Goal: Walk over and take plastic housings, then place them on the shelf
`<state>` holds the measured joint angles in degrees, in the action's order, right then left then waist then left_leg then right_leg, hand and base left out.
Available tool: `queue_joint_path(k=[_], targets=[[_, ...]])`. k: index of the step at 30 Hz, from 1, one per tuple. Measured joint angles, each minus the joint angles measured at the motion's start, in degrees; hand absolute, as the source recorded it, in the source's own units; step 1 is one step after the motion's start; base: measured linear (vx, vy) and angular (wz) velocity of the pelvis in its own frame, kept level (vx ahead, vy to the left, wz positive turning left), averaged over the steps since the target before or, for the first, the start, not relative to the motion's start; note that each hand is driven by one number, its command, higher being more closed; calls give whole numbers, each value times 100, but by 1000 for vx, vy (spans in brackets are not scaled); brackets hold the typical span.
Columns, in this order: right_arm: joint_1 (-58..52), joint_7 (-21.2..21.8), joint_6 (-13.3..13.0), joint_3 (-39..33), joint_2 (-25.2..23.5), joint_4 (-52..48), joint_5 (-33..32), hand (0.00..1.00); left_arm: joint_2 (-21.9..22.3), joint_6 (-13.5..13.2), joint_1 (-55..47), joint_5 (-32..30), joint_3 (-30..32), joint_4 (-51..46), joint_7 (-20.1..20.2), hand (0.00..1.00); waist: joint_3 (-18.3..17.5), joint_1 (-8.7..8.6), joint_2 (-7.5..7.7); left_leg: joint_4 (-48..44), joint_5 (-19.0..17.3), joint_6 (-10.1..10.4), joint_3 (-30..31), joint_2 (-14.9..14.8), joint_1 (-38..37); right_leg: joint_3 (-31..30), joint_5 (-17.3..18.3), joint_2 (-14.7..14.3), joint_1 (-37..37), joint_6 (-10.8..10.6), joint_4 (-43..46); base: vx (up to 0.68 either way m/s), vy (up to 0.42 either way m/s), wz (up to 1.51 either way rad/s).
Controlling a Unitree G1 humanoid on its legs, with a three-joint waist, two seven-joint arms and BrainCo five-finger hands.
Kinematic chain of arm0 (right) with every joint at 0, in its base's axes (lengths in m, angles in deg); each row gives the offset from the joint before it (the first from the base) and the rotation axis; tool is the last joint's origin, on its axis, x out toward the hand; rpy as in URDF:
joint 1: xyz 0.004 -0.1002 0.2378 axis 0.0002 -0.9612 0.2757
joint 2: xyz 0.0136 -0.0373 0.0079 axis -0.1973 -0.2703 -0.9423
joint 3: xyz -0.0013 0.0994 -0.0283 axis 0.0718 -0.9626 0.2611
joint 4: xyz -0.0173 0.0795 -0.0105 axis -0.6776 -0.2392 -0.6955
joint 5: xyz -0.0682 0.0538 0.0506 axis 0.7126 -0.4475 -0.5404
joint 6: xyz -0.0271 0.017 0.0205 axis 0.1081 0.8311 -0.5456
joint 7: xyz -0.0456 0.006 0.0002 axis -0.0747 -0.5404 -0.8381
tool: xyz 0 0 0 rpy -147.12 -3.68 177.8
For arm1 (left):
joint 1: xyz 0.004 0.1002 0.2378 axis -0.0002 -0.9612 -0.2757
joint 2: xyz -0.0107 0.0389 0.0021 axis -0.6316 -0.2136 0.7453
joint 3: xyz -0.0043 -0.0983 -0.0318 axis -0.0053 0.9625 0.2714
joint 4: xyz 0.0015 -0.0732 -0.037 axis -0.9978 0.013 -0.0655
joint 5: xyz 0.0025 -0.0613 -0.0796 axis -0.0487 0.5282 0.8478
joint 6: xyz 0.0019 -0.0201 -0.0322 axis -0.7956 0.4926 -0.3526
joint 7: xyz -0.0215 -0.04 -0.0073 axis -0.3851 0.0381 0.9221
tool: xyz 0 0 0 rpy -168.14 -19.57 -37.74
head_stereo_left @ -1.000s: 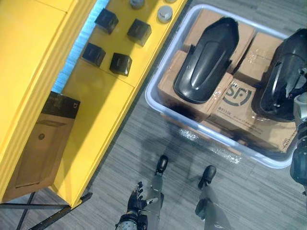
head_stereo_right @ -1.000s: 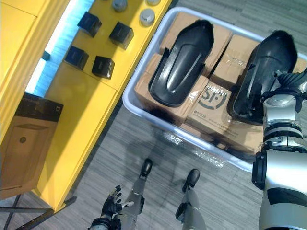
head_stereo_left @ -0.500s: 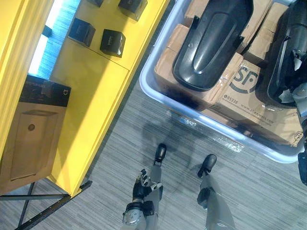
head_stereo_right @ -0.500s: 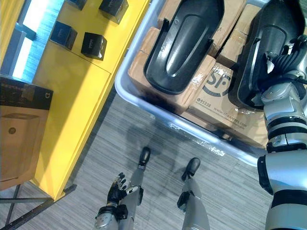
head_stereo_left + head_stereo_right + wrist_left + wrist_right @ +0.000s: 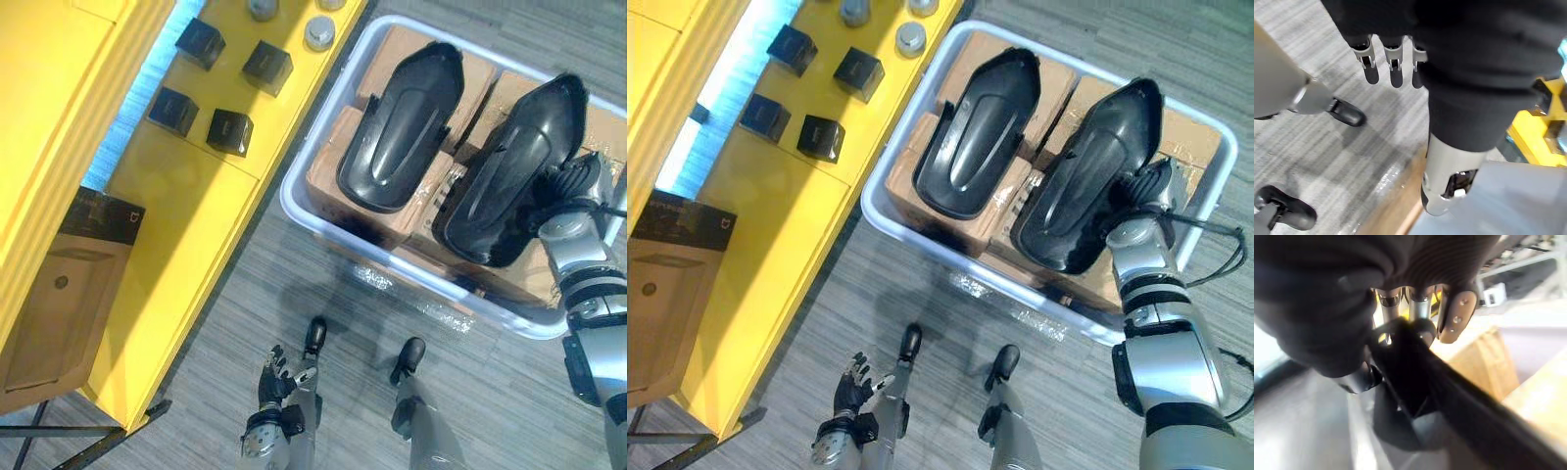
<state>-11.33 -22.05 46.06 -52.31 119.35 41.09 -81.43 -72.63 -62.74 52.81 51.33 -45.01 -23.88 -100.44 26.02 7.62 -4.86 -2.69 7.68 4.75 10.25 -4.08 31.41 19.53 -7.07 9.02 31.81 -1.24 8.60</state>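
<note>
Two black plastic housings lie on cardboard boxes in a pale plastic bin (image 5: 291, 204). The left housing (image 5: 400, 125) rests flat with nothing touching it. The right housing (image 5: 509, 181) sits tilted beside it, and my right hand (image 5: 580, 184) grips its far-right edge. In the right wrist view the fingers (image 5: 1419, 308) curl over the housing's black rim (image 5: 1415, 377) with the thumb under it. My left hand (image 5: 273, 384) hangs low over the floor, away from the bin; its fingers (image 5: 1392, 61) are straight and hold nothing.
The yellow shelf (image 5: 186, 220) runs along the left, near the bin's corner. On it stand several small black boxes (image 5: 230, 130) and grey round caps (image 5: 319, 31). A flat brown carton (image 5: 59, 304) lies on a lower level. Grey striped floor lies before the bin.
My right hand's fingers have curled onto the right housing's edge. That housing has shifted toward the left one, now covering the printed box. The camera has also moved.
</note>
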Motion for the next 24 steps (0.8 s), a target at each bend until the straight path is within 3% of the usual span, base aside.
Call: queue_joint_path(k=[5, 7, 11, 19, 22, 24], targets=[[89, -229, -2, -413, -1, 4, 147, 100, -189, -9, -23, -2, -83, 98, -8, 0, 4, -125, 6, 53, 1, 2, -59, -22, -469, -45, -203, -125, -623, -34, -496, 70, -51, -8], [247, -338, 0, -411, -2, 2, 331, 100, -322, -24, -66, -11, -82, 90, -8, 0, 7, -232, 11, 84, -1, 3, -77, -19, -718, -79, -260, -156, -919, -47, -676, 53, -47, -7], [502, -471, -5, -411, 5, -245, 779, 100, -467, -63, -211, -12, -81, -162, -8, 0, 27, -285, 44, 257, -18, 21, -106, -53, -1117, -163, -403, -243, -1312, -37, -994, 28, -60, -14], [490, -543, -74, -380, -69, -1020, 1396, 100, -633, -100, -348, -9, -173, -1200, 6, 0, -26, -348, 112, 637, -11, 25, -134, -197, -1573, -191, -469, -431, -1685, 8, -1266, 15, -54, -5], [122, -528, -79, -247, -181, -1590, 1688, 100, -714, -184, 28, 134, -318, -1423, 43, 0, -240, -381, 127, 688, -8, 34, -189, -224, -1696, -249, -482, -469, -1785, 18, -1334, 41, -10, -8], [-176, -496, -86, -147, -344, -2045, 1894, 100, -748, -224, 421, 377, -310, -1432, 45, 0, -340, -392, 214, 712, -5, 40, -255, -232, -1814, -347, -480, -478, -1833, 16, -1335, 50, 10, -23]])
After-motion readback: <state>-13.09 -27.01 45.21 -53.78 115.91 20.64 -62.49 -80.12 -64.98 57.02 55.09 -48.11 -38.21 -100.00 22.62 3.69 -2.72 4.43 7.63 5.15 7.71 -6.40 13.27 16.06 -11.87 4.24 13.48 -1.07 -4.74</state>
